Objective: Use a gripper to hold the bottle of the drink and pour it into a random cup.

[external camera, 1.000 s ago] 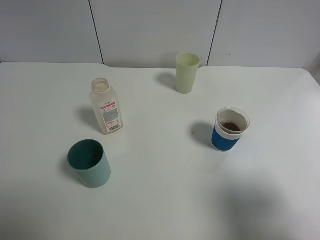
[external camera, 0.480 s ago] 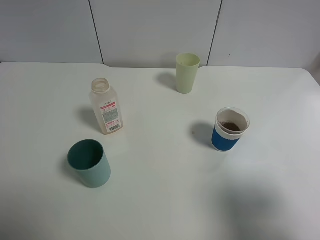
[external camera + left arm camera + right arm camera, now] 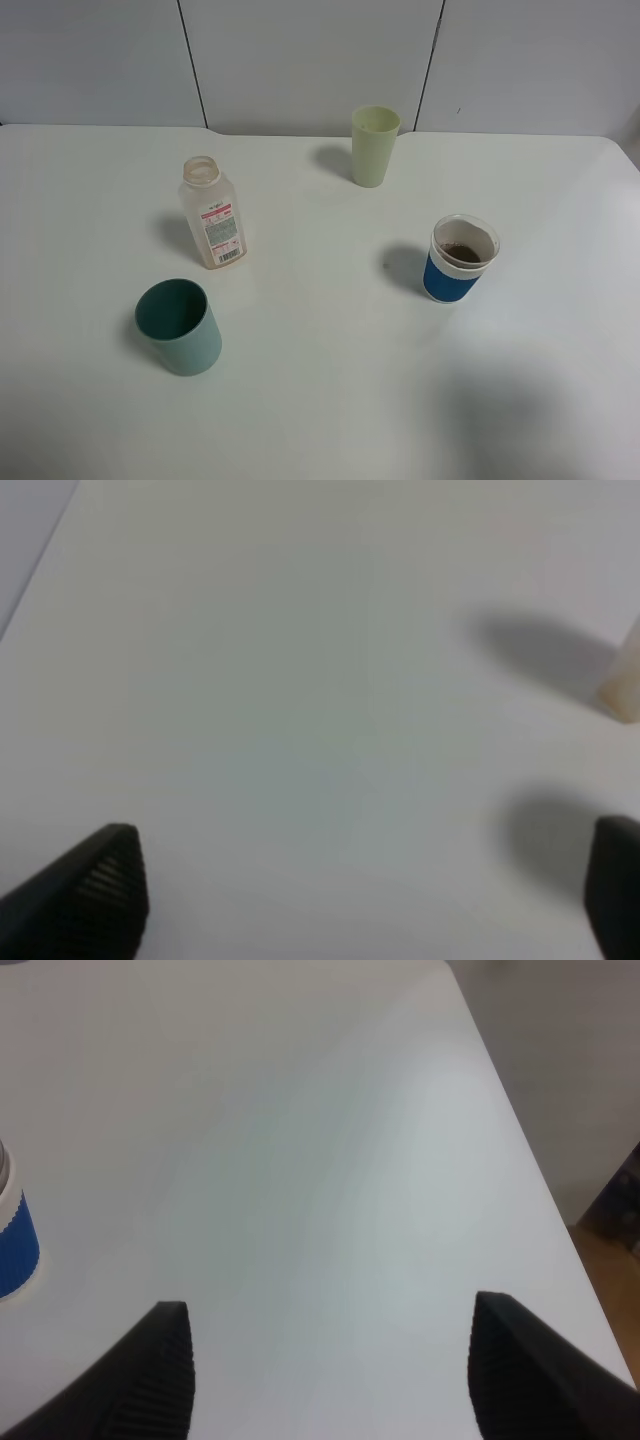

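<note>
So the small clear plastic bottle with the red-and-white label (image 3: 212,222) is standing upright and uncapped on the white table (image 3: 320,380), toward the left side, with only a thin bit of liquid visible at the bottom. The short blue cup with the wide white band (image 3: 460,258) sits well apart on the right and has reddish-brown drink (image 3: 462,253) in it. A dark teal cup (image 3: 179,326) is in front of the bottle, and a tall pale green cup (image 3: 374,145) is at the back. Neither arm shows from above. Left claw (image 3: 370,895) has its tips spread wide over bare table, holding nothing; right claw (image 3: 330,1370) is spread apart too, with the blue cup's edge off to one side.
</note>
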Robot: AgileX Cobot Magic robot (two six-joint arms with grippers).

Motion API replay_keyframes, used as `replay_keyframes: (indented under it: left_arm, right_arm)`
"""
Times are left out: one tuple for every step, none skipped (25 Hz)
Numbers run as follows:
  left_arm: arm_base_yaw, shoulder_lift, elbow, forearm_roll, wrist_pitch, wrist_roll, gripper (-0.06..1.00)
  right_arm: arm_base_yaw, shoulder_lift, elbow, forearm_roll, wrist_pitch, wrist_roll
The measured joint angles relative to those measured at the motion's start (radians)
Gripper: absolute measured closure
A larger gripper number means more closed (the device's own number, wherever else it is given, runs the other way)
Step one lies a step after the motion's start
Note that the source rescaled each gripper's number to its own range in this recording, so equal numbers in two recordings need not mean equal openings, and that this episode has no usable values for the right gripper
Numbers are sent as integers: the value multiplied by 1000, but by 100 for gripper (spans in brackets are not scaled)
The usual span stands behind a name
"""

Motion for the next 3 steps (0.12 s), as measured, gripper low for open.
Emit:
replay_keyframes:
  left_arm:
    - [0, 0, 0, 0, 0, 0, 15]
    - [0, 0, 0, 0, 0, 0, 15]
    - [0, 0, 0, 0, 0, 0, 15]
  right_arm:
    - [0, 0, 0, 0, 0, 0]
    - [0, 0, 0, 0, 0, 0]
    - [0, 0, 0, 0, 0, 0]
